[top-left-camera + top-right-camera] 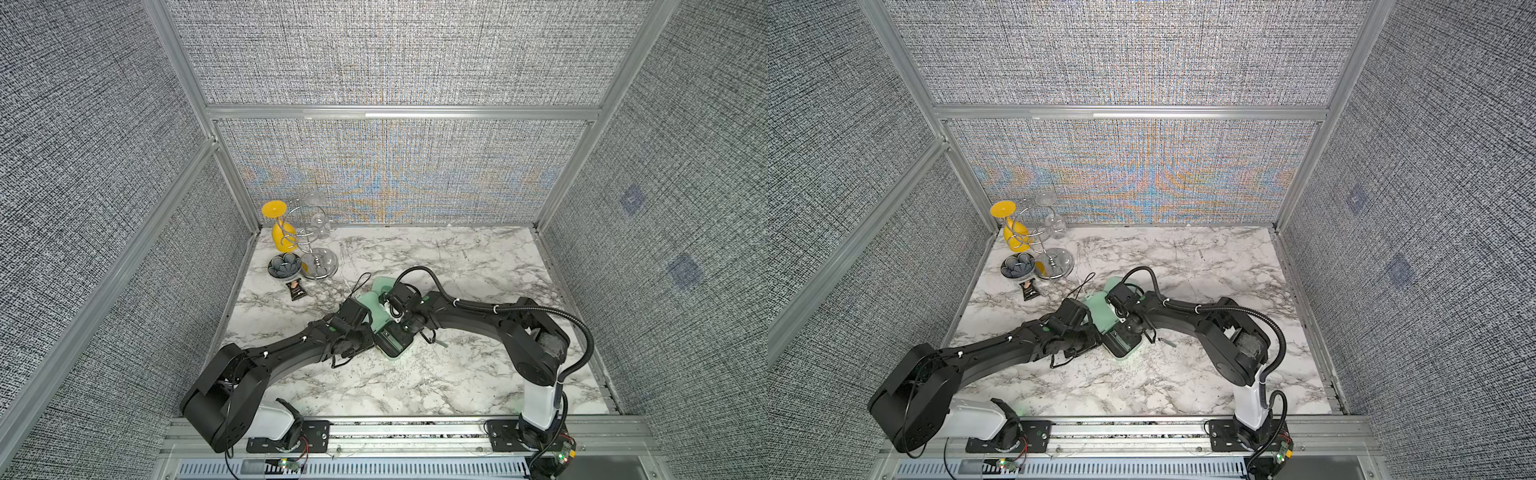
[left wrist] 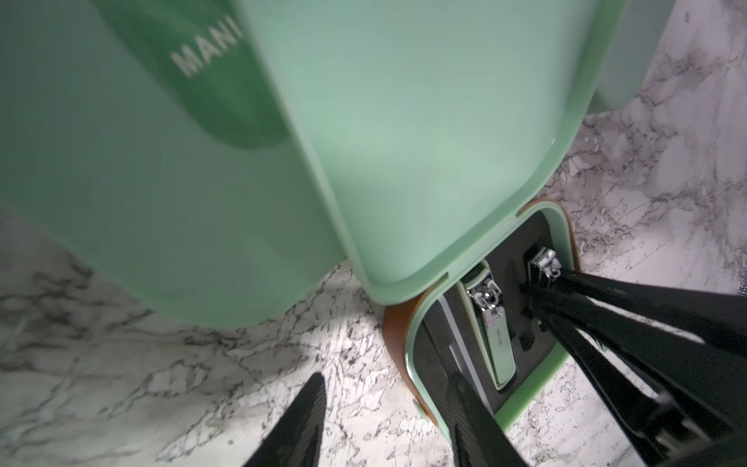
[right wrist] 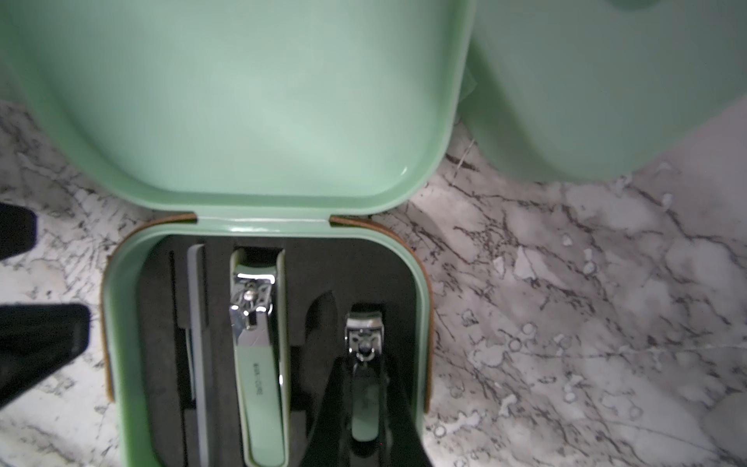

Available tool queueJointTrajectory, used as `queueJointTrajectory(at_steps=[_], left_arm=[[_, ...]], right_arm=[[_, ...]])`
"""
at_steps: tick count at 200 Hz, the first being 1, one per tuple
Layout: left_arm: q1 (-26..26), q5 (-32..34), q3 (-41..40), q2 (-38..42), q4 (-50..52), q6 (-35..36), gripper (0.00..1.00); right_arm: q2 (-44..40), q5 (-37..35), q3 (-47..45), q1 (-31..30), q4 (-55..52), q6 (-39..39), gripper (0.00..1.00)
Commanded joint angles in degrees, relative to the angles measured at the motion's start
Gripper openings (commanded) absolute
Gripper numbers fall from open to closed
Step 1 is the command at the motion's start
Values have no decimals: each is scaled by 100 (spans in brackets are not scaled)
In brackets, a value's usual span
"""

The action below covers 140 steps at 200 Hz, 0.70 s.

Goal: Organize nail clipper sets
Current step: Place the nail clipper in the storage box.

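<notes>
Between my right gripper's [image 3: 362, 372] clenched jaws sat the small clipper [image 3: 364, 335], over its slot in the open case [image 3: 117, 323]; my left gripper [image 2: 386, 380] stood spread, empty, beside; I judged seating underway; next, press flat, release.

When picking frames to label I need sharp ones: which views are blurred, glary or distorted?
Left wrist view: the closed case, near the lens, is blurred. Right wrist view: chrome glare on the large clipper, the small clipper in the right gripper shadowed. Both top views: coloured moiré bands on the back wall.
</notes>
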<state>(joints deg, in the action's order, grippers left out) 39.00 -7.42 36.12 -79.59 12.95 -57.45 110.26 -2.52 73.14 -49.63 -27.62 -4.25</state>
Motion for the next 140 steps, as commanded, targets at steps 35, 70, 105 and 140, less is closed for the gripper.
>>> queueJointTrajectory(at_steps=[35, 70, 105, 140], left_arm=[[9, 79, 0, 31, -4, -3, 51], [2, 83, -8, 49, -1, -3, 51], [6, 77, -8, 58, 1, -3, 51], [10, 78, 0, 47, -2, -3, 51]], right_arm=[[202, -243, 119, -51, -256, -238, 2], [355, -399, 278, -107, -494, -274, 1], [530, -542, 423, -163, -707, -335, 1], [677, -565, 504, -204, -796, -392, 1]])
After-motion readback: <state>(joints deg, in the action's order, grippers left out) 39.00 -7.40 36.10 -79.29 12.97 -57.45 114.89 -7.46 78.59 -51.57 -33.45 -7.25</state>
